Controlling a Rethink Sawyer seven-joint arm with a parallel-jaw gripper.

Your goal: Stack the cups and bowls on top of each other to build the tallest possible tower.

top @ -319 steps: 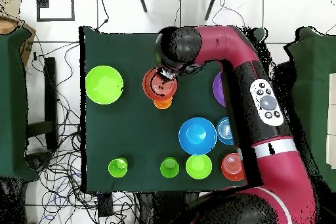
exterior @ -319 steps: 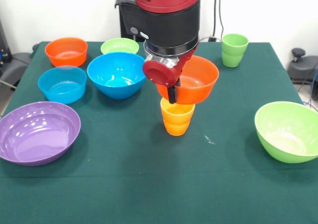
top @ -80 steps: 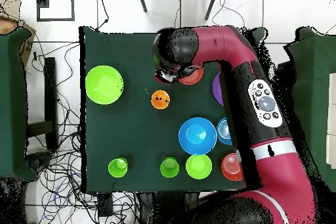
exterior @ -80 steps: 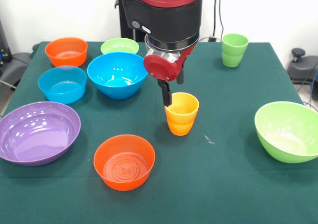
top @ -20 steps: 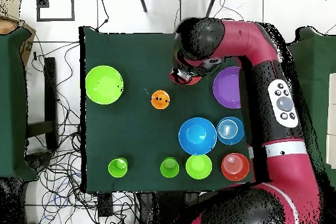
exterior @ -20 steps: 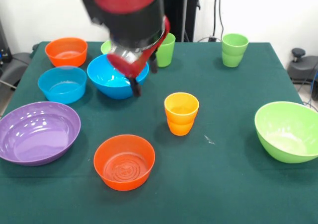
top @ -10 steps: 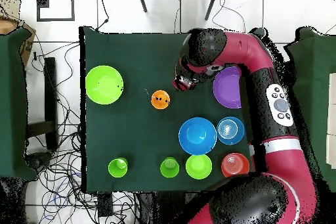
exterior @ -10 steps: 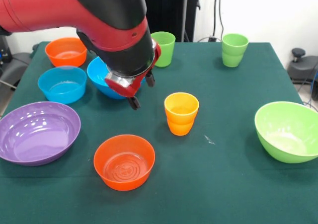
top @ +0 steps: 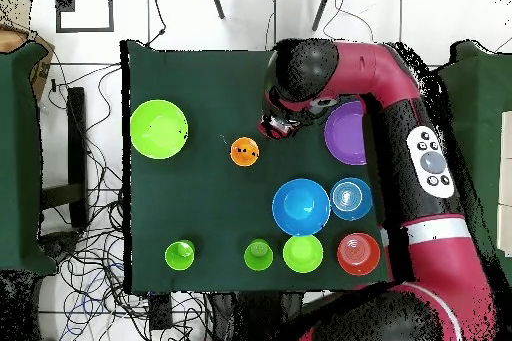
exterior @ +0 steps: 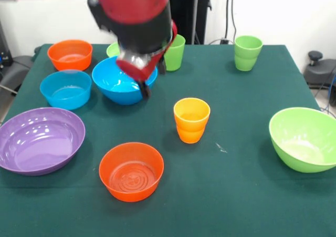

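Currently the gripper (exterior: 143, 84) hangs blurred over the near rim of the big blue bowl (exterior: 118, 80); it carries nothing visible, and its fingers are parted wide. No tower stands: the orange cup (exterior: 191, 120) — glossy, tapered, stepped like two nested tumblers — sits alone mid-table, and the orange bowl (exterior: 131, 171), round with ridged rings inside, rests apart on the green cloth (exterior: 236, 195) in front of it. Other bowls lie separate: purple bowl (exterior: 39, 140), light blue bowl (exterior: 65, 89), lime bowl (exterior: 304, 138). Two green cups (exterior: 248, 52) stand at the far edge. Versus half a second ago, the arm has swung back — gripper still about as high.
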